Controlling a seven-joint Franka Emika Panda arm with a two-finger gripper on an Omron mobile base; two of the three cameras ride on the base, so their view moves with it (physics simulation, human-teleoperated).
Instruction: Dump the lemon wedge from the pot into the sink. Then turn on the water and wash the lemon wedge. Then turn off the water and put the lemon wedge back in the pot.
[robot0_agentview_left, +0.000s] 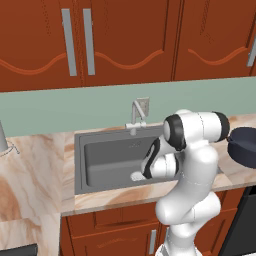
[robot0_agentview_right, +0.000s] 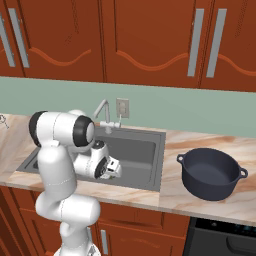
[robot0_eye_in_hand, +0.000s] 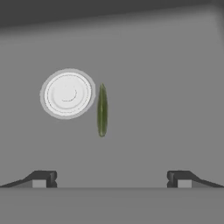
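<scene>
The tiny yellowish-green lemon wedge (robot0_eye_in_hand: 102, 110) is seen lying on the floor of the dark grey recessed sink (robot0_agentview_left: 102, 162) just beside the round silver-white drain (robot0_eye_in_hand: 67, 93), below the empty, wide-open gripper (robot0_eye_in_hand: 111, 179), so the dumping is judged done, while retrieval into the squat navy-black pot (robot0_agentview_right: 211, 173) on the counter is left

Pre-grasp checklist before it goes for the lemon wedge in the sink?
1. End effector open, nothing held: ok.
2. Lemon wedge on the sink floor, in sight between the fingertips: ok.
3. Wedge apart from the drain: ok, though close beside it.
4. Water off at the faucet: cannot tell for sure; no stream shows.
5. Pot upright on the counter, ready to take the wedge: ok.
</scene>
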